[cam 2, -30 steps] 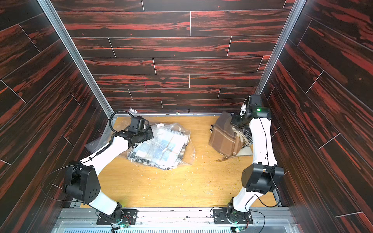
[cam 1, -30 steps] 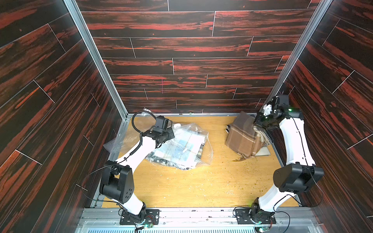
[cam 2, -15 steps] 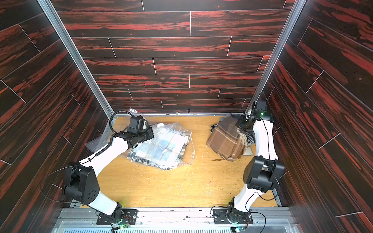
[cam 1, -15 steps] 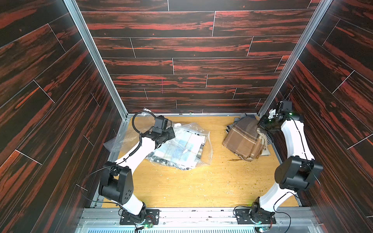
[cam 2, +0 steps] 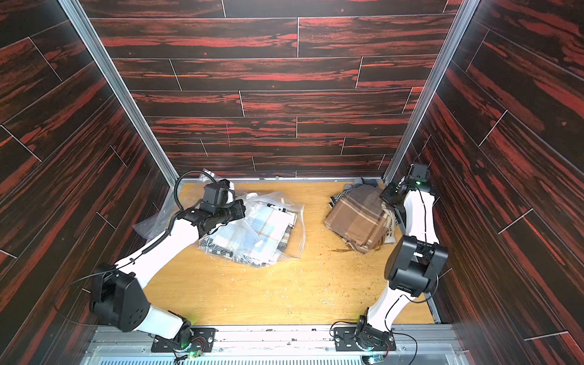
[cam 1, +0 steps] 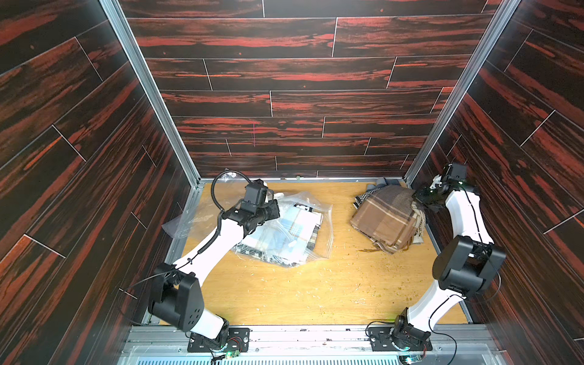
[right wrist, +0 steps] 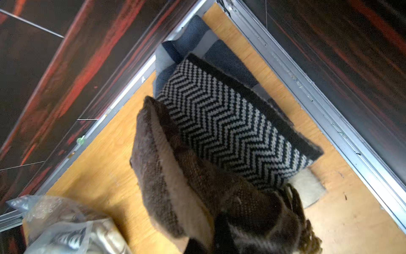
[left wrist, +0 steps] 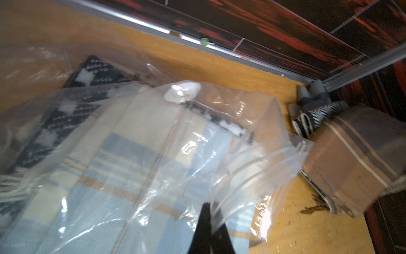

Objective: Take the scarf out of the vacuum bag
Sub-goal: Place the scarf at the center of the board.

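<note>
The vacuum bag (cam 1: 316, 234) (cam 2: 290, 234), crinkly clear plastic, lies at the back left of the wooden floor. Its white valve disc (left wrist: 182, 92) faces up. Folded scarves, one pale blue plaid (left wrist: 109, 176), lie inside it. My left gripper (cam 1: 275, 208) (left wrist: 211, 212) is shut on a fold of the bag's plastic. A brown plaid scarf (cam 1: 385, 218) (cam 2: 357, 218) (right wrist: 175, 176) lies outside the bag at the back right. My right gripper (cam 1: 422, 197) (right wrist: 222, 231) is shut on its fringed edge.
Under the brown scarf lie a black-and-white zigzag scarf (right wrist: 230, 123) and a blue-grey one (right wrist: 193, 41), pushed into the back right corner. Dark wood-look walls with metal rails (cam 1: 284, 179) close in three sides. Crumbs dot the floor (cam 1: 316, 290).
My right gripper has carried the brown scarf back toward the right wall and lowered it partly, its held edge still up off the pile. The left arm has moved slightly, raising its gripper a little.
</note>
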You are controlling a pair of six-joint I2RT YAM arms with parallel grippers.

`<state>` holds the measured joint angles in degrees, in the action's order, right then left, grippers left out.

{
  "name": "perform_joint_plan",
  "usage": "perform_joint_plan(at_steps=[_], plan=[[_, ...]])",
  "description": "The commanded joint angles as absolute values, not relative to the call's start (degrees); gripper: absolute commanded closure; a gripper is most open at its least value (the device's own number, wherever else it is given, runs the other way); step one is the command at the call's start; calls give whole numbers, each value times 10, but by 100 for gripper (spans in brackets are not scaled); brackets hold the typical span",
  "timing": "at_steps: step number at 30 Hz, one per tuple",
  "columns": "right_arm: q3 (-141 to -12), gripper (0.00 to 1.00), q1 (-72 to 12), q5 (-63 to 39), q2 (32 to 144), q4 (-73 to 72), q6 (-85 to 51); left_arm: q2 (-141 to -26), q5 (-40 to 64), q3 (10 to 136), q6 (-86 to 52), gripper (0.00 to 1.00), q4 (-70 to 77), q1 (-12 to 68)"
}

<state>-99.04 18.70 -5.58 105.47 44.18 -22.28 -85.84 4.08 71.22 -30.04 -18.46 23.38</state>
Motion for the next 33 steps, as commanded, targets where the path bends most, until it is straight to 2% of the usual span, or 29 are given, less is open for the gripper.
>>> perform_joint_plan(at_steps=[1,5,7,9,12,15,16,29,33], plan=[[-992,99,199,-58,1072,417,-224,-823,47,715,-276,100,-193,248],[-987,95,209,-72,1088,407,-222,-814,66,705,-264,100,-197,261],[-982,88,209,-77,1095,402,-218,-815,75,698,-259,100,-193,267],[-971,68,210,-80,1093,390,-216,-817,80,693,-255,100,-197,274],[-951,47,210,-83,1083,366,-217,-812,81,690,-247,100,-202,284],[-951,21,210,-87,1082,363,-214,-803,75,688,-241,100,-209,292],[-950,3,210,-91,1081,361,-213,-799,74,687,-239,100,-211,293],[-899,2,199,-80,996,316,-220,-787,84,700,-195,100,-244,310],[-845,2,164,-129,944,264,-224,-793,76,710,-184,100,-258,314]])
